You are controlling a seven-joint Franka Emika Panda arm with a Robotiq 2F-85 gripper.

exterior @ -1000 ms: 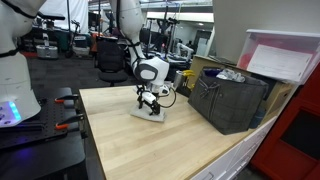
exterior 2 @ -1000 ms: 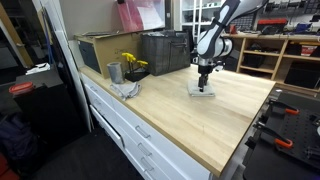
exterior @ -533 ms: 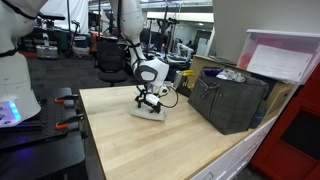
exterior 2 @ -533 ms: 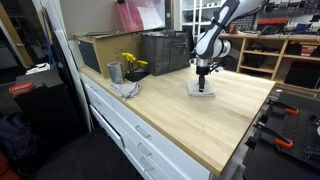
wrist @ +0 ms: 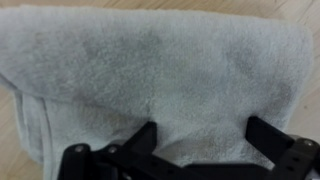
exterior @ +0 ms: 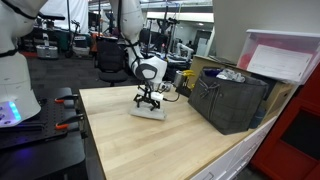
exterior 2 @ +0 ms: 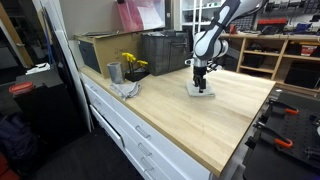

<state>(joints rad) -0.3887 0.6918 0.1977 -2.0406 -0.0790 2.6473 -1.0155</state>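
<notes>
A grasp approach is judged to be in hand: the pincer is held close over the folded grey towel laid flat on the wooden table, jaws spread wide, nothing gripped. In the wrist view the towel is seen stretched from 9 to 3 o'clock, mostly at 12 o'clock of the fingertips. A descent and a closing on the cloth would be called for next

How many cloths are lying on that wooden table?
2. One folded grey towel lies flat under the tool; a crumpled cloth sits beside the grey cup. Others may be hidden in the crate.
</notes>
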